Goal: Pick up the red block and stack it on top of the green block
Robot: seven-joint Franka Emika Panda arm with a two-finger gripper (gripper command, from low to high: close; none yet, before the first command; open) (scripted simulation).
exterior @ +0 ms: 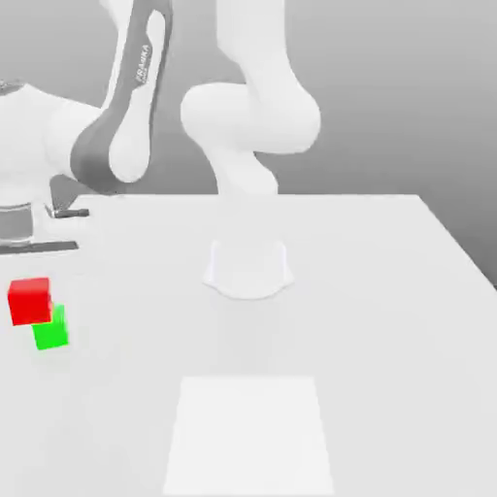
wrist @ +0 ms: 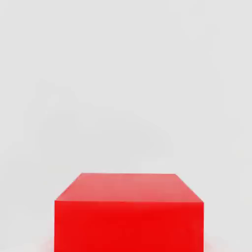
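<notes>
Here, block by block, outward:
red block: the red block (exterior: 29,300) sits at the far edge of the exterior view's left, overlapping the upper corner of the green one and looking raised above the counter; in the hand view it (wrist: 129,212) looms very close to the camera, square-on, with only pale surface beyond it.
green block: the green block (exterior: 50,329) lies on the counter just below and slightly toward the exterior view's right of the red one; whether the two touch cannot be told.
pincer: closed only part way; with the red cube so close under the hand camera, the likely reading is that it is pinching the red block, though the fingers themselves cannot be made out.
arm: the white arm (exterior: 250,121) rises from its base (exterior: 248,270) at mid-counter.
counter: the pale counter (exterior: 388,320) carries a lighter square patch (exterior: 250,432) near the front.
step in hand: judged as holding the red cube just above the green one, stack not yet made.
next move: needs the red cube centred squarely over the green, then lowered gently before release; an offset could tip it off.
</notes>
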